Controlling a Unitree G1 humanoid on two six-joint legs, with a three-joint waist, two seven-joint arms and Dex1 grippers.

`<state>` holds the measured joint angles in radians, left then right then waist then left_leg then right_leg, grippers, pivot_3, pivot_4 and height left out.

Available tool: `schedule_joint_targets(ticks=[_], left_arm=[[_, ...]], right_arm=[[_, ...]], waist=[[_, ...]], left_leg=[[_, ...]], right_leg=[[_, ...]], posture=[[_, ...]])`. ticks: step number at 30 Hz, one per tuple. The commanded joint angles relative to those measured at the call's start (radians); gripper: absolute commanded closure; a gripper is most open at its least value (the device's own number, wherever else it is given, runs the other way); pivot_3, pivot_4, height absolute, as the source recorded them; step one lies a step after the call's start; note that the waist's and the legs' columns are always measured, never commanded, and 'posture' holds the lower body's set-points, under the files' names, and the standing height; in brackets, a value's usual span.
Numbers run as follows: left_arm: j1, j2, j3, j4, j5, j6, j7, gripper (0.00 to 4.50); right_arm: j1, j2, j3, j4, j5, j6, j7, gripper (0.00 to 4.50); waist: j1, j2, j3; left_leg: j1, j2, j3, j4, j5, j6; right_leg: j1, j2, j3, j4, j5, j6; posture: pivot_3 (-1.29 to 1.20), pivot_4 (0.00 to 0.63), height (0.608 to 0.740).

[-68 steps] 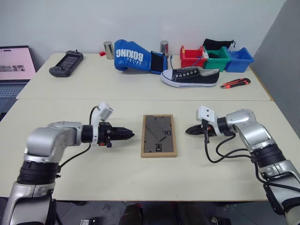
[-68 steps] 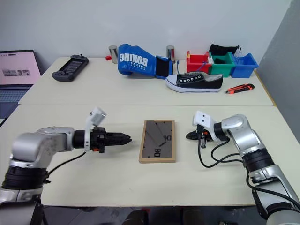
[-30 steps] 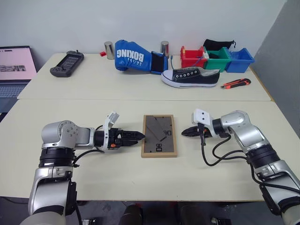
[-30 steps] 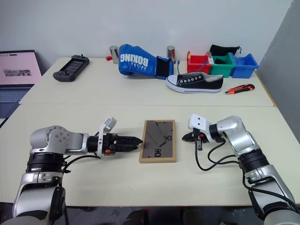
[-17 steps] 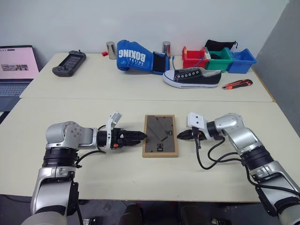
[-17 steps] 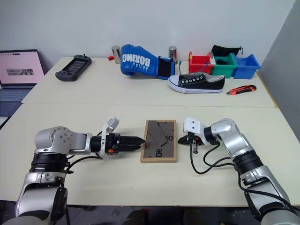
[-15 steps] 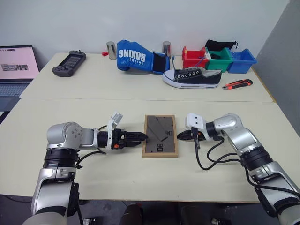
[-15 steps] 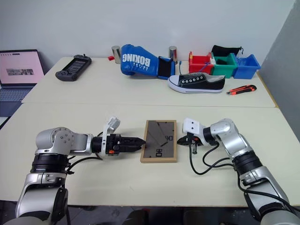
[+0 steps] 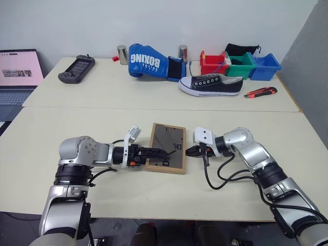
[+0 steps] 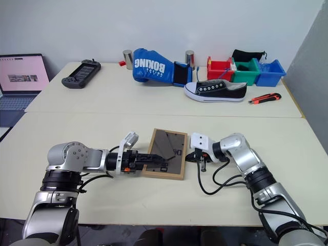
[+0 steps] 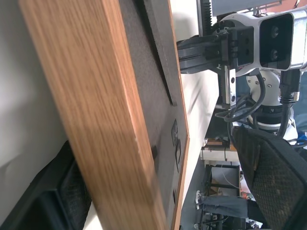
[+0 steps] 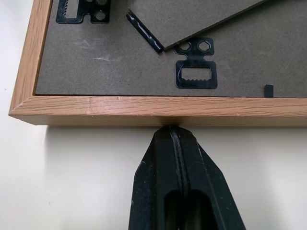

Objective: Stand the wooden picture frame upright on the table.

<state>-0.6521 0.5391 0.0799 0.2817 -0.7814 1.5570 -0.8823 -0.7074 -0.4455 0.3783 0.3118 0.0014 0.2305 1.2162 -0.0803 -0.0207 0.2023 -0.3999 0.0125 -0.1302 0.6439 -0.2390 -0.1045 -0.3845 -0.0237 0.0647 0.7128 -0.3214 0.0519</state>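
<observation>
Wooden picture frame (image 9: 166, 154) backing-up at centre of the table (image 9: 102, 200), braced between two grippers.
Head view: left gripper (image 9: 154, 152), fingers spread, straddles the frame's left edge, apparently to lift it. Left wrist view: oak rail (image 11: 96, 120) fills the centre. Right wrist view: closed right gripper (image 12: 173, 139) butts the lower rail, likely as a stop.

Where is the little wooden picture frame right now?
The wooden picture frame lies back-up on the near table, in the middle of the head view, between the left hand and right hand.
</observation>
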Motion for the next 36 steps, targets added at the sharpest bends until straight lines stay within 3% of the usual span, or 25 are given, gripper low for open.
schedule_joint_targets(ticks=[1, 11, 12, 20, 26, 33, 36], left_arm=[[0.004, -0.021, -0.013, -0.002, -0.003, 0.000, 0.010, 0.04], [0.018, -0.023, -0.004, -0.020, -0.004, -0.017, 0.013, 0.04], [0.019, -0.022, -0.003, -0.021, -0.005, -0.018, 0.013, 0.41], [0.028, -0.020, 0.016, -0.048, -0.024, -0.008, 0.021, 2.10], [0.025, -0.026, 0.031, -0.047, -0.027, -0.016, 0.032, 3.15], [-0.003, -0.055, 0.119, -0.048, -0.046, 0.015, 0.092, 3.22], [-0.018, -0.055, 0.197, -0.089, -0.132, 0.055, 0.143, 3.22]], right_arm=[[-0.018, 0.008, -0.004, -0.050, 0.006, -0.006, -0.002, 4.50], [-0.012, 0.011, -0.003, -0.054, 0.004, -0.005, -0.004, 4.50], [-0.012, 0.009, -0.003, -0.052, 0.003, -0.007, -0.004, 4.50], [-0.008, -0.001, -0.012, -0.050, 0.003, -0.009, -0.007, 4.50], [-0.004, -0.003, -0.014, -0.058, 0.006, -0.005, -0.012, 4.50], [0.006, -0.022, -0.034, -0.069, 0.017, 0.007, -0.025, 4.50], [0.027, -0.088, -0.076, -0.093, 0.038, 0.012, -0.004, 4.50]], waist=[[0.000, 0.000, 0.000], [0.000, 0.000, 0.000], [0.000, 0.000, 0.000], [-0.003, 0.000, 0.000], [-0.003, 0.000, 0.000], [-0.003, 0.000, 0.000], [-0.002, 0.000, 0.000]], left_leg=[[0.000, 0.000, 0.000, 0.000, 0.000, 0.000], [0.000, 0.000, 0.000, 0.000, 0.000, 0.000], [0.000, 0.000, 0.000, 0.000, 0.000, 0.000], [0.000, 0.000, 0.000, 0.000, 0.000, 0.000], [0.000, 0.000, 0.000, 0.000, 0.000, 0.000], [0.000, 0.001, 0.000, 0.000, 0.000, 0.000], [-0.001, 0.000, -0.001, 0.000, 0.000, 0.000]], right_leg=[[0.000, 0.000, 0.000, 0.000, 0.000, 0.000], [0.000, 0.000, 0.000, 0.000, 0.000, 0.000], [0.000, 0.000, 0.000, 0.000, 0.000, 0.000], [0.000, 0.000, 0.000, 0.000, 0.000, 0.000], [0.000, 0.000, -0.001, 0.000, 0.000, 0.000], [0.000, 0.000, -0.001, 0.000, 0.000, 0.000], [0.000, 0.000, -0.001, 0.000, 0.000, 0.000]], posture=[[0.00, 0.150, 0.740], [0.00, 0.150, 0.740], [0.00, 0.150, 0.740], [0.00, 0.150, 0.740], [0.00, 0.150, 0.740], [0.00, 0.150, 0.740], [0.00, 0.150, 0.740]])
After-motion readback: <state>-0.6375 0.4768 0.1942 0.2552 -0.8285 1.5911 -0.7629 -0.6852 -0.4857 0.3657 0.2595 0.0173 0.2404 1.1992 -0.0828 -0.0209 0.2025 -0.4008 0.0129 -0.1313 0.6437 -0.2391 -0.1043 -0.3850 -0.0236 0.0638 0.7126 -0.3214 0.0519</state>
